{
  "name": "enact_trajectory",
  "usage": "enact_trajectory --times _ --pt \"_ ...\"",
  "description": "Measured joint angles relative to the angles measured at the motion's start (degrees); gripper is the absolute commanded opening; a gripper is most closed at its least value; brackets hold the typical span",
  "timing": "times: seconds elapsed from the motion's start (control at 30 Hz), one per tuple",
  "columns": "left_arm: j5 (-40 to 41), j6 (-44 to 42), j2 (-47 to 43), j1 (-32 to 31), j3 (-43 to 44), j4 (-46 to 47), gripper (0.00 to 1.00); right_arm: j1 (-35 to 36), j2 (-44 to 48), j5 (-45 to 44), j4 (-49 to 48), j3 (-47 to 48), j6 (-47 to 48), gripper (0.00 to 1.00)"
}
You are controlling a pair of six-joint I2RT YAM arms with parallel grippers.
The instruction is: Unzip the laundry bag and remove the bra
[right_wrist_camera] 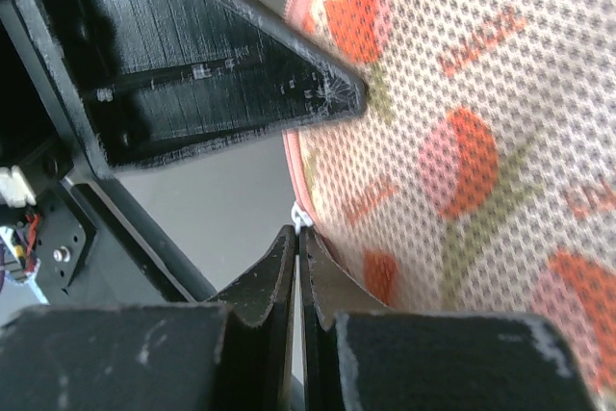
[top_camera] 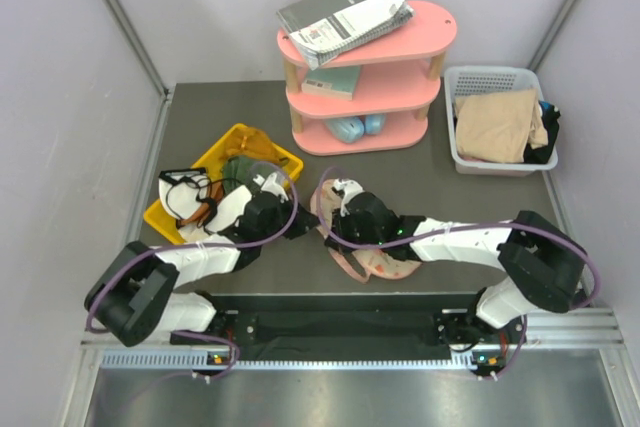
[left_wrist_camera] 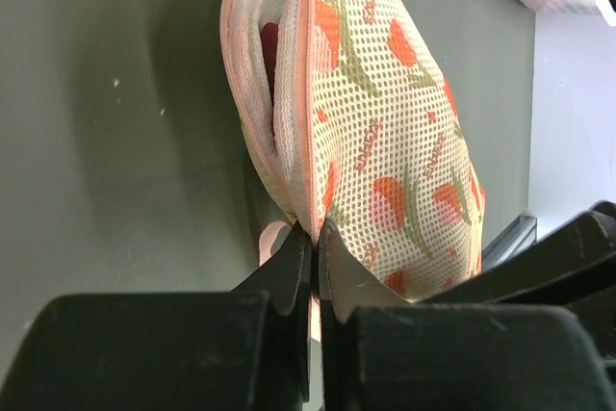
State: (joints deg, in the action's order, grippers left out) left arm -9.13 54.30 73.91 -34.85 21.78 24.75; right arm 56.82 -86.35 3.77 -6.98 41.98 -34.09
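Partly unzipped, the oval cream-pink fruit-print mesh laundry bag (left_wrist_camera: 385,141), pinched by left gripper (left_wrist_camera: 316,238) and right gripper (right_wrist_camera: 296,238), holds the dark maroon fabric bra (left_wrist_camera: 272,45).

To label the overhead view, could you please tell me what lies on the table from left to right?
Yellow bin → laundry bag → white basket. The pink shelf overlaps the bag's span, so it is left out.

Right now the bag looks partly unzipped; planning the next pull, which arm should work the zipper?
Right, probably. The right gripper is pinched shut at a small white zipper tab on the laundry bag. The left gripper clamps the bag's edge away from the opening, better suited as anchor.
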Motion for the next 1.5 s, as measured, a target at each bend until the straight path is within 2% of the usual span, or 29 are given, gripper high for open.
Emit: enact_trajectory --times 0.5,0.7,0.73,0.83,0.87,0.97,1.13,1.5 --pt "-2.32 -2.95 8.46 2.23 6.49 -0.02 0.00 -0.50 10.64 -4.17 5.51 -6.51 -0.76 0.00" --pt "-3.30 -3.96 12.39 2.75 10.10 0.02 0.00 -0.63 11.69 -4.76 6.56 -7.52 -1.11 0.00" --pt "-3.41 -4.15 12.70 2.86 10.56 -0.02 0.19 -0.72 11.67 -4.85 6.45 -7.52 -1.11 0.00" --pt "-3.48 -5.01 12.85 2.95 11.87 -0.61 0.59 -0.79 11.67 -5.03 6.23 -7.52 -1.14 0.00" --pt "-3.34 -5.38 12.85 3.02 12.22 -0.72 0.63 -0.76 11.67 -4.94 6.25 -7.52 -1.14 0.00" --pt "-3.02 -5.16 12.37 3.58 12.50 -1.07 0.66 -0.76 11.19 -4.44 6.16 -7.52 -1.14 0.00" --pt "-2.78 -4.13 8.68 3.52 9.42 -1.18 0.67 -0.76 9.16 -3.28 5.70 -7.48 -1.11 0.00" --pt "-0.24 1.22 -0.22 -1.07 0.52 -1.60 0.69 -0.76 5.53 -1.53 4.33 -6.23 -1.07 0.00"
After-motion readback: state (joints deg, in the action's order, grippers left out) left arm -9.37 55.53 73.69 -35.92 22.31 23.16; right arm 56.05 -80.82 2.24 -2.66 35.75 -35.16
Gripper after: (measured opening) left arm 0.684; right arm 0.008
